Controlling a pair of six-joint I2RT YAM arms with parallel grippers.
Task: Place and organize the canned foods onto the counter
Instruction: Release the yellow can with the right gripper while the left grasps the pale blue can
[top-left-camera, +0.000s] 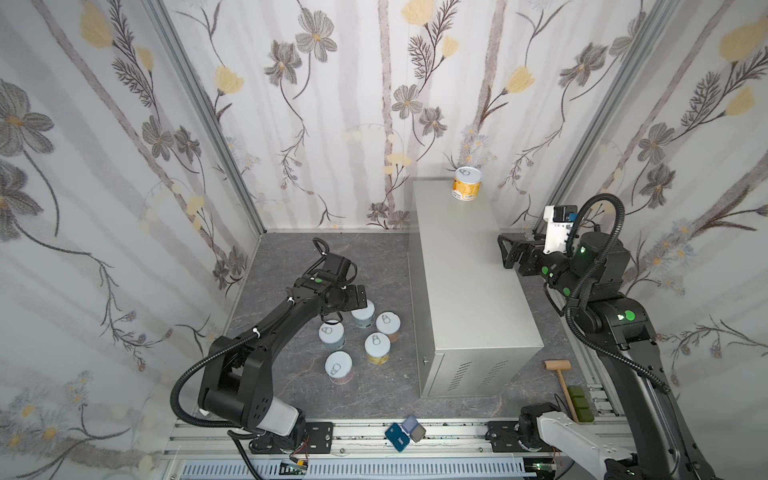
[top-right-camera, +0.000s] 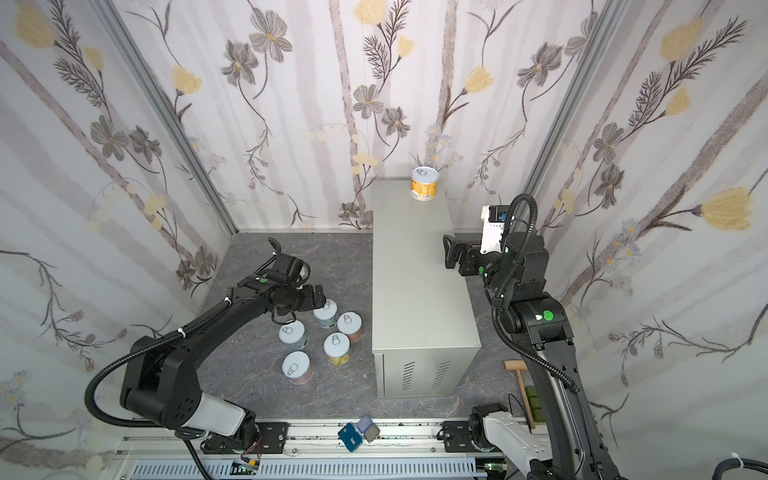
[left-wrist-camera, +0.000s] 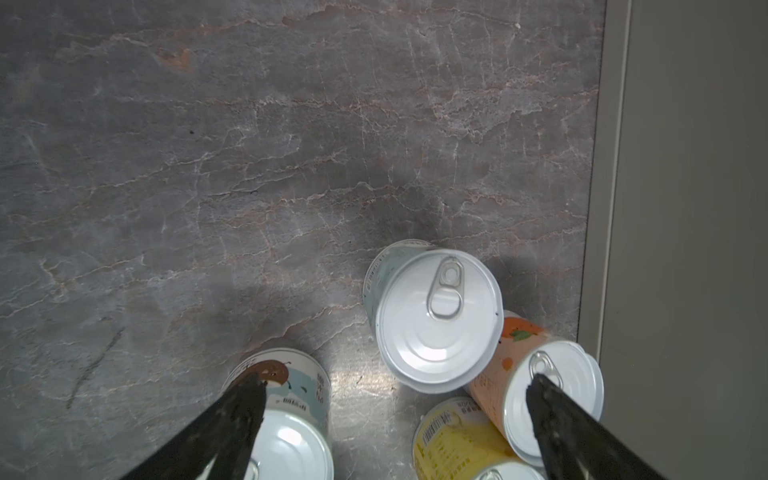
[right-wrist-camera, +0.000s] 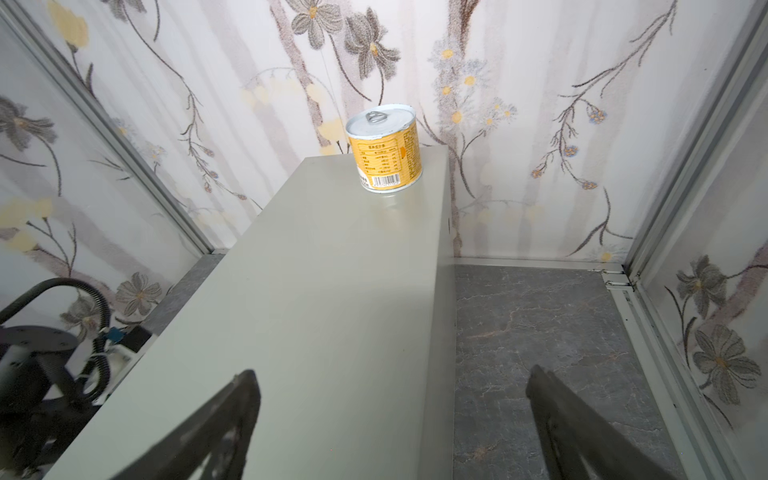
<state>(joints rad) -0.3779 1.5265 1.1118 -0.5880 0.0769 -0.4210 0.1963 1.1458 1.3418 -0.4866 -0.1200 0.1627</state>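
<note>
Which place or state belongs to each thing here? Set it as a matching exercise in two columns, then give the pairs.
Things
1. lone orange-yellow can
2. wooden mallet
3. left tool
4. right tool

Places and states
A. open, above the cans grouped on the floor
B. lying on the floor, right of the counter
C. open and empty, at the counter's right edge
D. upright on the counter's far end

Pairs: 1-D, 2-B, 3-A, 4-C
</note>
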